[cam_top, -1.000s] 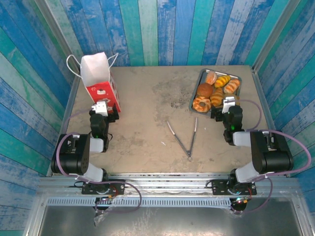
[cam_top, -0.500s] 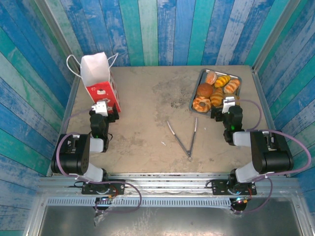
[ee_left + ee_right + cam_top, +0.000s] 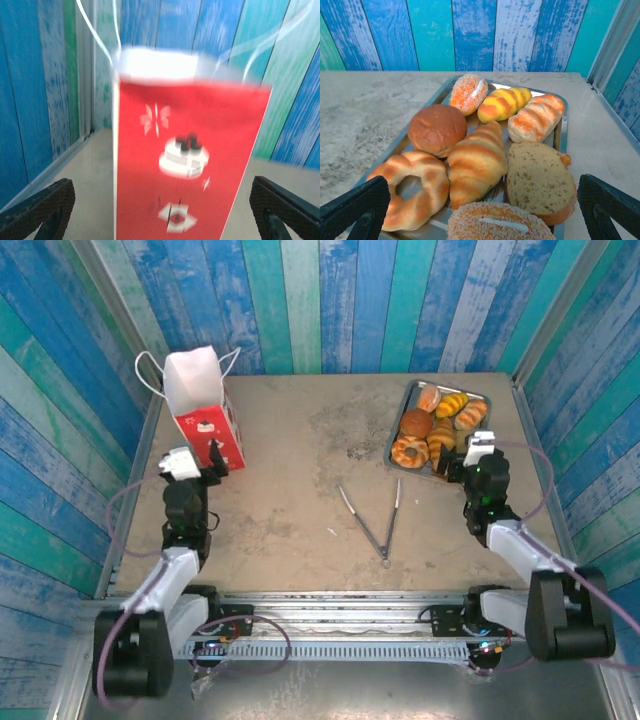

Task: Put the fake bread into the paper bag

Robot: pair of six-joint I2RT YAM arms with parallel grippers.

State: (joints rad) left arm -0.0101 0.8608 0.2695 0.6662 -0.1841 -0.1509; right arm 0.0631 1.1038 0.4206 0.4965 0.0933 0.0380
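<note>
The paper bag (image 3: pixel 200 405), white above and red below with loop handles, stands upright at the back left. In the left wrist view its red face (image 3: pixel 185 150) is close in front, slightly blurred. My left gripper (image 3: pixel 195 462) (image 3: pixel 160 200) is open just short of the bag, one finger on each side of it and not touching. The fake bread (image 3: pixel 435 425) lies on a silver tray at the back right: a round bun (image 3: pixel 437 129), a croissant (image 3: pixel 477 162), a ring (image 3: pixel 412 187), a slice (image 3: pixel 540 180) and striped rolls (image 3: pixel 504 103). My right gripper (image 3: pixel 470 455) (image 3: pixel 482 200) is open at the tray's near end, holding nothing.
Metal tongs (image 3: pixel 380 520) lie spread on the table's middle, between the arms. The silver tray (image 3: pixel 392 445) (image 3: pixel 563 132) sits near the right wall. Blue-green plank walls close in the table on three sides, and the bag stands close to the left wall.
Both arms have unfolded and stretched out from their bases. The left gripper has shifted a little left beside the bag, the right gripper a little right along the tray's near end.
</note>
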